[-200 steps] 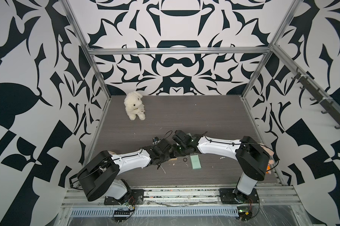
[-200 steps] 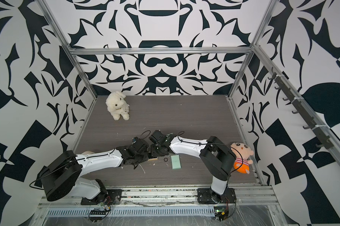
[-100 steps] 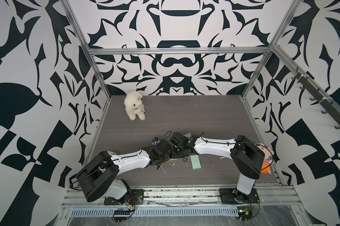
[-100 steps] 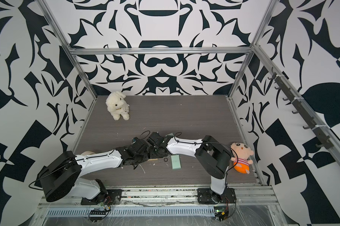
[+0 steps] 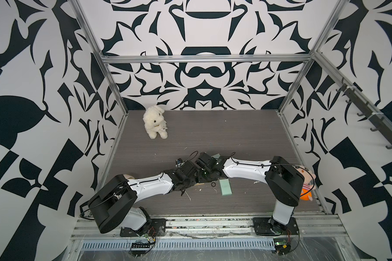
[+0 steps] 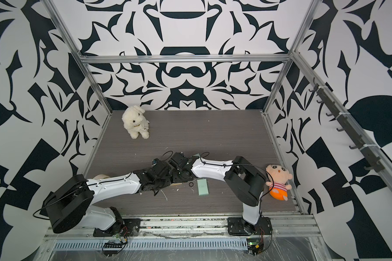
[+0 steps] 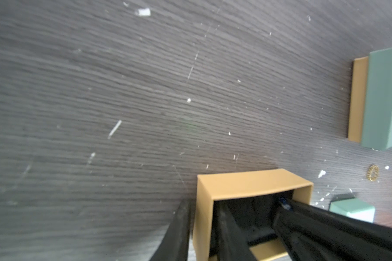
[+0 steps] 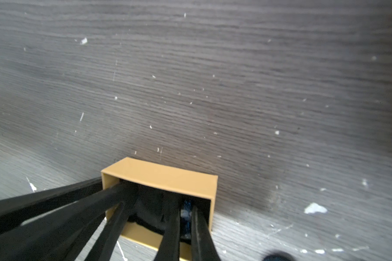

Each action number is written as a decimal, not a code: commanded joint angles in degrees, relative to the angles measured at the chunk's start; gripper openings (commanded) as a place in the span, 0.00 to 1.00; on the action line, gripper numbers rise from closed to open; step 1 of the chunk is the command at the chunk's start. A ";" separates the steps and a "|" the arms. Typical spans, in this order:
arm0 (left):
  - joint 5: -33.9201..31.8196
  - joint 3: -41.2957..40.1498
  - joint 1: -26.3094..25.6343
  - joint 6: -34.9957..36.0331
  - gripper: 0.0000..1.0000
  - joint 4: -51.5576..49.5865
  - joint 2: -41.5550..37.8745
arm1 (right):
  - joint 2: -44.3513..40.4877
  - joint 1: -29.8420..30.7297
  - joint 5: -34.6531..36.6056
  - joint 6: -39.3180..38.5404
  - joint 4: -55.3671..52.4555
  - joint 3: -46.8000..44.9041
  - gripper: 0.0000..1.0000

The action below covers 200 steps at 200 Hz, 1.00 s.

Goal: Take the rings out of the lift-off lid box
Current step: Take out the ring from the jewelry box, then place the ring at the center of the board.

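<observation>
Dark wood tabletop [image 8: 213, 67]: left gripper [image 7: 203, 204] clamps side wall of open tan box [image 8: 159, 176]. Right gripper [image 8: 184, 204] reaches inside, pinching dark ring [image 8: 186, 217] upright btwn jaws; exit prob. straight up.

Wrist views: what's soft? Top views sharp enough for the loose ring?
Left wrist: table grain smeared, mint box soft, tan box crisper. Right wrist: right claw blurred near the lens, the dark ring it pinches a smudge, one picture edge dark. In both top views: evenly lit, sharp; black ring tiny but legible.
</observation>
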 commanded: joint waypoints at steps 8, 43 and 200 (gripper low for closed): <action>0.89 -1.82 -0.08 -0.22 0.24 -3.50 1.65 | -4.95 0.32 -0.22 -0.28 1.38 0.28 0.08; 0.79 -1.83 -0.07 -0.16 0.24 -3.84 2.24 | -6.58 0.24 -1.25 -0.31 2.23 -0.78 0.08; 0.36 0.20 -0.03 1.01 0.24 -5.95 2.48 | -16.70 -8.12 -5.26 -1.04 5.37 -14.17 0.08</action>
